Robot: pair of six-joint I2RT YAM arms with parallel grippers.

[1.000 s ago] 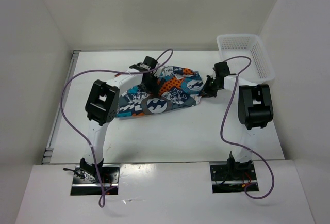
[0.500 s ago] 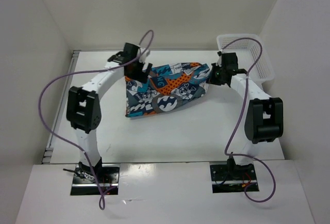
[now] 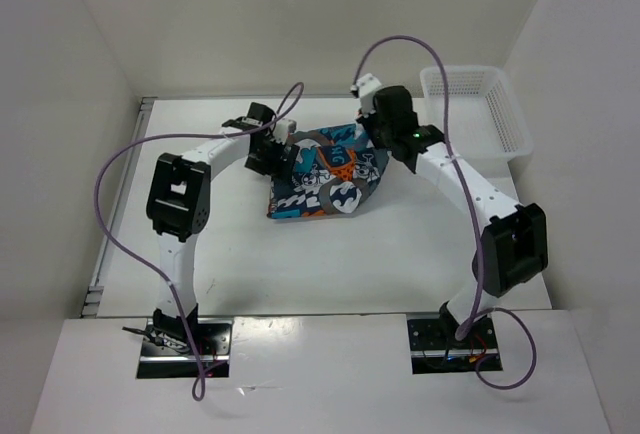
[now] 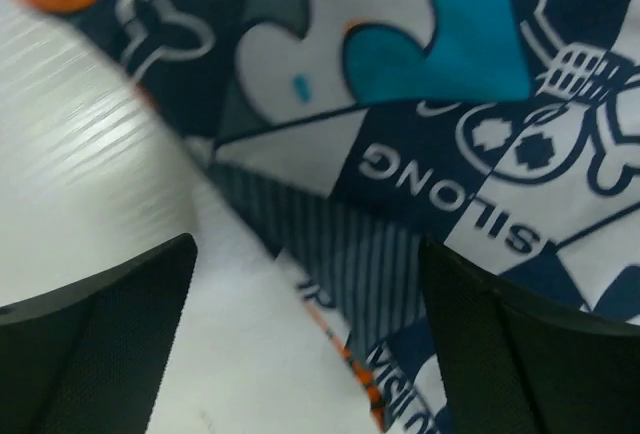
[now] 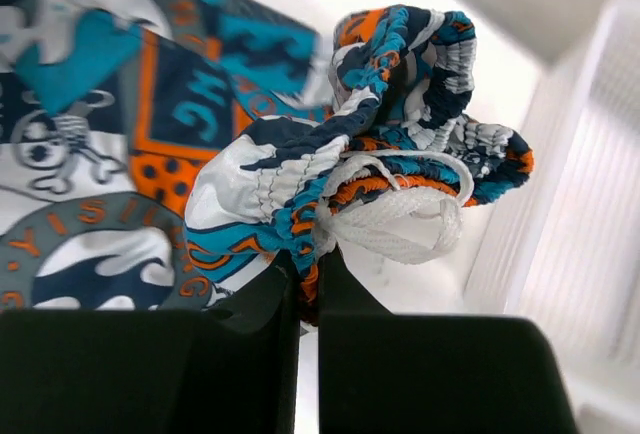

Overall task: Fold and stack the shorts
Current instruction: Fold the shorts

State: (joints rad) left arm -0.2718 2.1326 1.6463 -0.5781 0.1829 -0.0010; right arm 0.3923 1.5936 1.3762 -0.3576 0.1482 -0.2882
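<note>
Over the last half second the right arm had swung up, dragging its end of the shorts [image 3: 325,182] with it, so the cloth had drawn in from a wide spread to a narrower heap. At the left, the left tool [image 4: 307,249] hung over the near-left edge of the shorts with its jaws spread wide and nothing between them. The shorts lay mid-counter [image 3: 300,254], their long axis running from near-left to far-right. The right tool [image 5: 308,264] was clamped tight on the bunched waistband [image 5: 400,74], with its white drawstring [image 5: 400,224] looping out. The left arm sat nearer the free edge. The white basket [image 3: 505,119] stood far right.
</note>
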